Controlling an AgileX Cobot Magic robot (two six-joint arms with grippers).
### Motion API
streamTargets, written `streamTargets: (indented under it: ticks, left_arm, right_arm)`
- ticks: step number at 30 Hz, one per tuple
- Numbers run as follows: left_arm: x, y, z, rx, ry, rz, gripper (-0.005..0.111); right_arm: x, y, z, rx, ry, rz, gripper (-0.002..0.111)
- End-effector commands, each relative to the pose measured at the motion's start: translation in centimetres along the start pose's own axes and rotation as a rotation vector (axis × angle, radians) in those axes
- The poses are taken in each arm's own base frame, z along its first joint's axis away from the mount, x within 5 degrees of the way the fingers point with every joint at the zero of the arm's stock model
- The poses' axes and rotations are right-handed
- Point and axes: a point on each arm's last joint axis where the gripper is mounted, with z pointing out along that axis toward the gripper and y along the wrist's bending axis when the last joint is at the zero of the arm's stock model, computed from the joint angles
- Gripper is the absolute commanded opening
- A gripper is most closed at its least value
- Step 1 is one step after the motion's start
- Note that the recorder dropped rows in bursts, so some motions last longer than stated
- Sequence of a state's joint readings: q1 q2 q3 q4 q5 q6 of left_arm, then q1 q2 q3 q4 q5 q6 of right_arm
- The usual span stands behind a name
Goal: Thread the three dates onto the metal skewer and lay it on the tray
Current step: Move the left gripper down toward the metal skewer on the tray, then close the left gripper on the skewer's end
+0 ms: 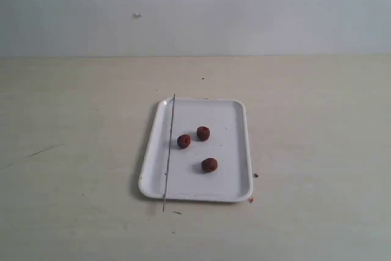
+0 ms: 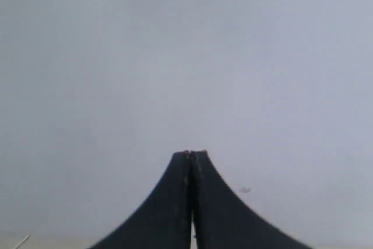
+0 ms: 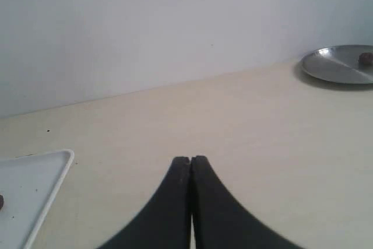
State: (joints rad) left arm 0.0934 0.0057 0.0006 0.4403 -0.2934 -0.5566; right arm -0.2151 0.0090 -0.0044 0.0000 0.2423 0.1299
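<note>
Three dates lie loose on the white tray (image 1: 235, 114) in the exterior view: one at the left (image 1: 184, 141), one above it to the right (image 1: 203, 133), one nearer the front (image 1: 209, 165). The metal skewer (image 1: 169, 151) lies along the tray's left side, its ends sticking out past both rims. Neither arm shows in the exterior view. My left gripper (image 2: 193, 154) is shut and empty, facing a plain grey wall. The right gripper (image 3: 190, 159) is shut and empty above the table, with a corner of the tray (image 3: 35, 173) off to one side.
Small reddish crumbs (image 1: 256, 175) lie on the table by the tray's right front corner. In the right wrist view a round metal plate (image 3: 341, 65) with a dark fruit (image 3: 366, 59) on it stands by the wall. A pale wall backs the table.
</note>
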Motion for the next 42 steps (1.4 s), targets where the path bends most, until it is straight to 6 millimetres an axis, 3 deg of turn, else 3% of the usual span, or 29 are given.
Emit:
streamTargets:
  ticks: [1,6,13,17,21,26,27,31,32,38,42]
  left_arm:
    - [-1.4,-0.7,-0.2,0.092,-0.146,-0.197,0.000]
    - [-3.6,-0.7,0.0,0.097,-0.188,-0.483,0.000]
    - [-4.6,1.7,4.2,-0.294,0.282,-0.378,0.000]
    - [-2.3,2.1,7.5,-0.349,0.598,-0.320,0.000]
    - [0.8,0.4,10.8,-0.244,0.919,-0.259,0.000]
    - [4.2,-3.6,14.7,-0.088,1.258,-0.148,0.000]
    - [6.0,-6.1,16.3,-0.024,1.363,-0.095,0.000]
    - [8.5,-11.4,18.4,0.079,1.498,-0.016,0.000]
    - [9.8,-14.4,19.4,0.126,1.562,0.042,0.000]
    - [13.0,-21.1,22.1,0.189,1.669,0.120,0.001]
    - [16.0,-25.1,23.2,0.250,1.744,0.175,0.027]
  right_arm:
    - [0.0,0.0,0.0,0.004,-0.014,0.003,0.000]
    - [0.0,0.0,0.0,0.004,-0.014,0.003,0.000]
    - [0.0,0.0,0.0,0.004,-0.014,0.003,0.000]
    - [0.0,0.0,0.0,0.004,-0.014,0.003,0.000]
    - [0.0,0.0,0.0,0.004,-0.014,0.003,0.000]
    - [0.0,0.0,0.0,0.004,-0.014,0.003,0.000]
    - [0.0,0.0,0.0,0.004,-0.014,0.003,0.000]
    - [0.0,0.0,0.0,0.004,-0.014,0.003,0.000]
    - [0.0,0.0,0.0,0.004,-0.014,0.003,0.000]
    - [0.0,0.0,0.0,0.004,-0.014,0.003,0.000]
    - [0.0,0.0,0.0,0.004,-0.014,0.003,0.000]
